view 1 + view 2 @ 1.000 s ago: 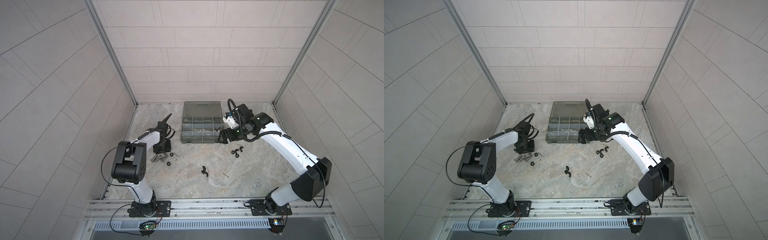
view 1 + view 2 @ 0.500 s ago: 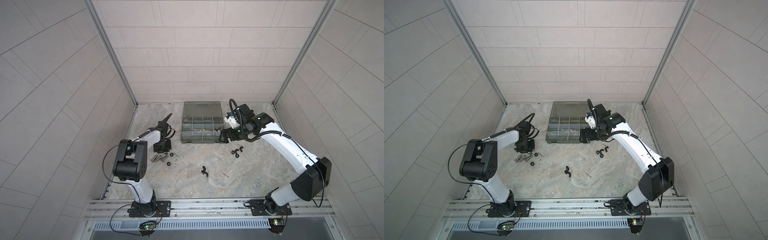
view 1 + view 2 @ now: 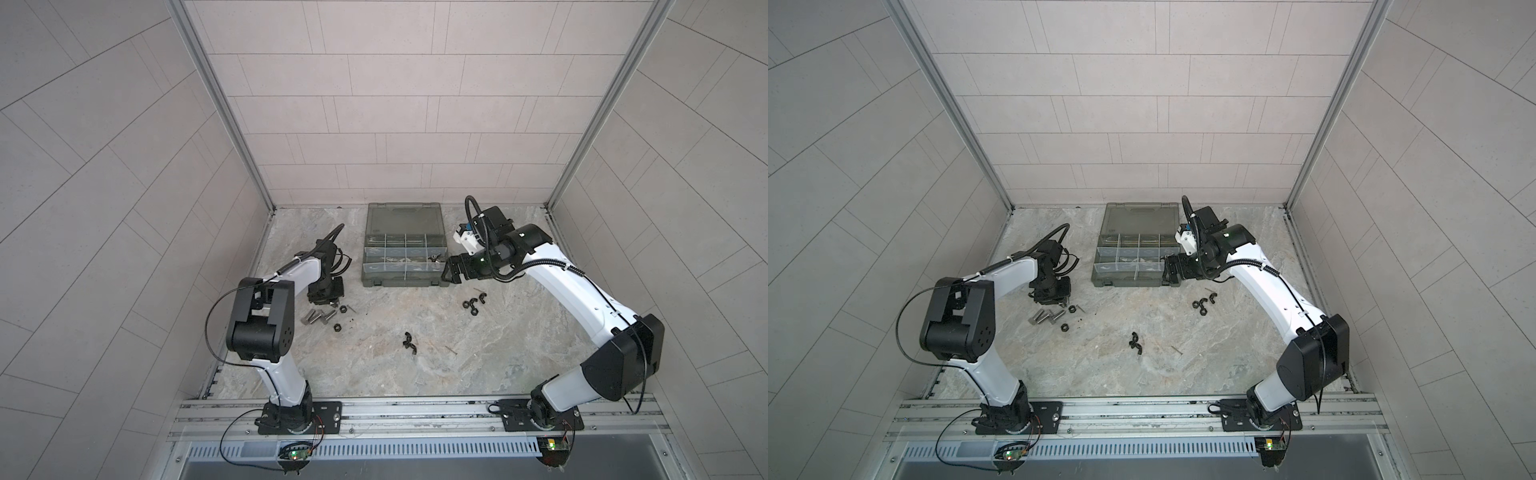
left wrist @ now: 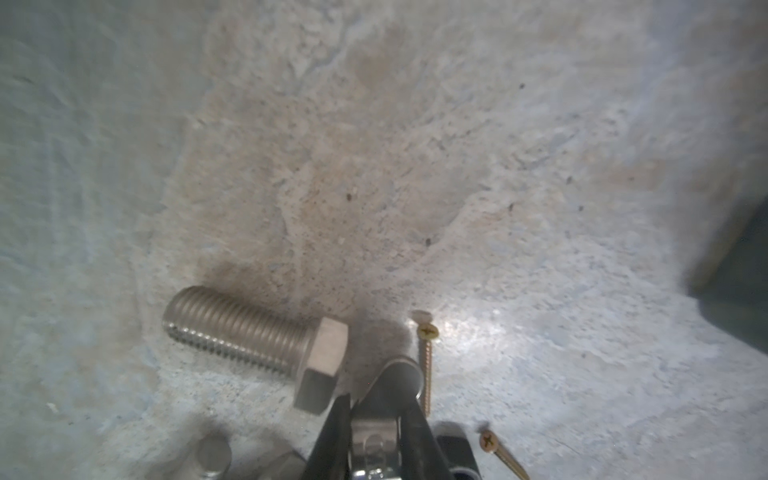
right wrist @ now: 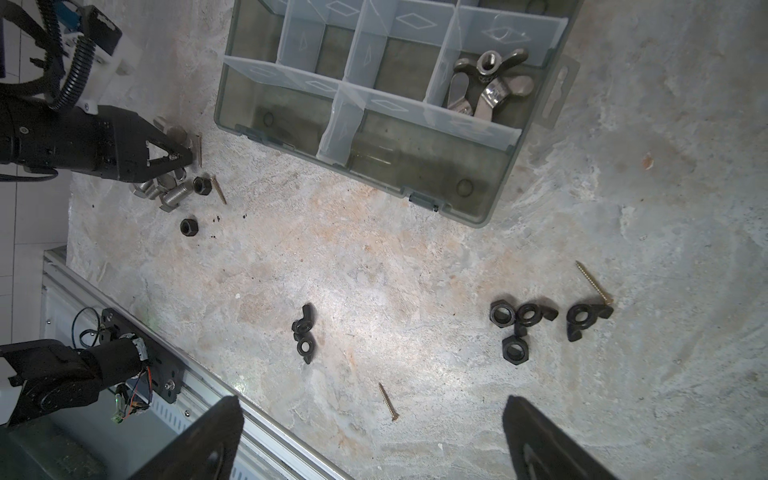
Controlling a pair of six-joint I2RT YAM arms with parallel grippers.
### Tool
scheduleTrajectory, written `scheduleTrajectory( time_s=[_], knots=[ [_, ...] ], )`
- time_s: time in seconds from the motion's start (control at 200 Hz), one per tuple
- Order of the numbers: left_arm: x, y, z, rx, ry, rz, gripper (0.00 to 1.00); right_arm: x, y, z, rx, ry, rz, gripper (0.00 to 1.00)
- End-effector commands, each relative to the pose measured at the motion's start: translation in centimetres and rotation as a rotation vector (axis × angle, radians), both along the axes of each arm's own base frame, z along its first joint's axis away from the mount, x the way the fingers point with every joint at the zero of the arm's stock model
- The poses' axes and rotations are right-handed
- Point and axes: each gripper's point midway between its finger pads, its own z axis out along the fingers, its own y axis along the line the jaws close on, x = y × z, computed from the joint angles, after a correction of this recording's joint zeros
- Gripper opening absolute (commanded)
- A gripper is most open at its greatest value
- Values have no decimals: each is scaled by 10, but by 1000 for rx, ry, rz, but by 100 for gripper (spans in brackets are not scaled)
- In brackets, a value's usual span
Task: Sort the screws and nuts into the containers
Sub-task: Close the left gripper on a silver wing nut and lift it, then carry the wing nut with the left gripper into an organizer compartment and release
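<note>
No text, label or number is legible anywhere.

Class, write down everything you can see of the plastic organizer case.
The organizer case is flat, translucent grey-green plastic, lying open on the stone-patterned table with its hinged lid folded back flat. Clear dividers split it into small rectangular compartments; one at its right end holds silver wing nuts. The open right gripper hangs near that end, not touching it.

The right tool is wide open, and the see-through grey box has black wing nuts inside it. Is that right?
Nearly. The metal wing nuts inside the translucent grey plastic organizer box are shiny silver, not black, as the right wrist view shows. The right tool is wide open.
</note>
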Motion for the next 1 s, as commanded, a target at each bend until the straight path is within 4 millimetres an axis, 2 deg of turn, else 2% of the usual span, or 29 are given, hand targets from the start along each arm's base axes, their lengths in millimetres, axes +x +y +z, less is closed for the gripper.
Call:
scheduleTrajectory(
  time_s=[0.0, 0.135, 0.24, 0.52, 0.68, 0.816, 0.996],
  knots=[
    [5, -6, 25, -22, -29, -10, 6, -5, -4, 7, 12, -15, 2, 99],
    [17, -20, 46, -26, -78, -51, 6, -2, -9, 10, 14, -23, -18, 99],
    [34, -42, 64, -39, -116, -104, 6, 0, -14, 12, 12, -32, -39, 99],
    [93, -132, 100, -127, -212, -254, 6, -6, -35, 12, -7, -53, -96, 99],
    [121, -181, 107, -196, -249, -329, 6, -10, -46, 9, -10, -69, -149, 99],
    [142, -210, 107, -270, -266, -341, 5, -15, -51, 7, -4, -94, -163, 99],
    [151, -253, 105, -375, -289, -342, 5, -23, -59, 2, -11, -90, -186, 99]
  ],
)
